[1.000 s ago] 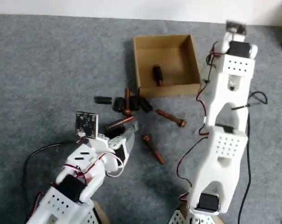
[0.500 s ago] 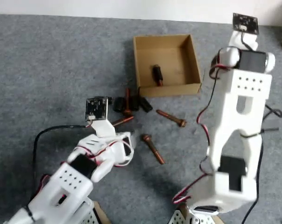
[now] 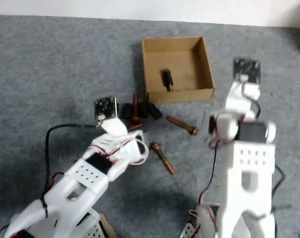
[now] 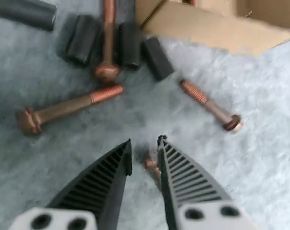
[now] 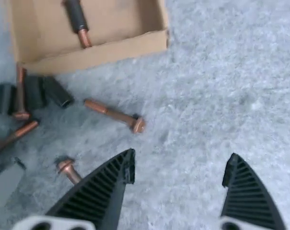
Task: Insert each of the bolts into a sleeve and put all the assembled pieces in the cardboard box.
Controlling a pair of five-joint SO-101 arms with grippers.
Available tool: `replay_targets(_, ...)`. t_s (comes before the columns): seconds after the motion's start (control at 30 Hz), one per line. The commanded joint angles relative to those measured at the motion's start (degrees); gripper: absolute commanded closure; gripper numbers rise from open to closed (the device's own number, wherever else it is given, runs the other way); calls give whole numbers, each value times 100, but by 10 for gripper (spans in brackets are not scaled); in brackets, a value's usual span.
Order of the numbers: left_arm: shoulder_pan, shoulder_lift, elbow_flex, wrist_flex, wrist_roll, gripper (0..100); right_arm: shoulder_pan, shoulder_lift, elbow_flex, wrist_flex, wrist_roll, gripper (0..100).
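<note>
Left pincer (image 4: pixel 145 143): jaws parted only narrowly, straddling the head end of a loose bolt (image 4: pixel 152 166) on the grey carpet (image 4: pixel 260 143), no visible clamp on it yet. Right pincer (image 5: pixel 180 160): jaws spread wide, holding nothing, hovering over bare carpet at about five o'clock from the cardboard box (image 3: pixel 179 95).

Likely step in hand: picking up this bolt for insertion. To do it well:
- Centre the gap across the shank just behind the head.
- Sink low enough to catch the round metal below its widest line.
- Close from both sides at once instead of nudging with one finger. Probable rolling on the pile otherwise.
- Lift straight, with the threaded end left free for a sleeve.

Outward from the left pincer, by the high view:
- Same bolt running off toward five o'clock, head nearest the pincer.
- Second bolt (image 3: pixel 182 125) at about two o'clock, apart.
- Third bolt (image 4: pixel 68 108) close by at about eleven o'clock.
- Black sleeves (image 3: pixel 149 110) clustered at twelve o'clock, with a fourth bolt (image 3: pixel 135 105) lying among them.
- Box beyond at one o'clock, one assembled piece (image 3: pixel 167 79) inside.

Look of the bolts: coppery brown, flanged head, dull shank, brighter threaded tip. Sleeves: short, dark, tubular.
</note>
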Motion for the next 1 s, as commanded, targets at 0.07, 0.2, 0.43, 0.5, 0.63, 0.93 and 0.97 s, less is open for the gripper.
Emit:
replay_targets(0.07,321,664,-1033,571,334,903,-84,-1481,1068,-664,-273,716)
replay_targets(0.2,418,1376,-1323,589,413,903,-92,-2026,1481,-1024,-360,716)
replay_targets(0.43,558,2334,-1807,607,765,902,-101,-2141,1771,-1244,-343,716)
replay_targets(0.5,558,2492,-1930,615,897,902,-101,-2158,1789,-1244,-334,716)
replay_targets(0.63,585,2642,-2000,615,1055,902,-92,-2149,1789,-1244,-334,716)
replay_targets(0.93,1534,2642,-2000,607,1266,899,-75,-2149,2176,-1710,-290,716)
replay_targets(0.97,1613,2642,-2000,607,1389,899,-75,-2149,2202,-1719,-220,716)
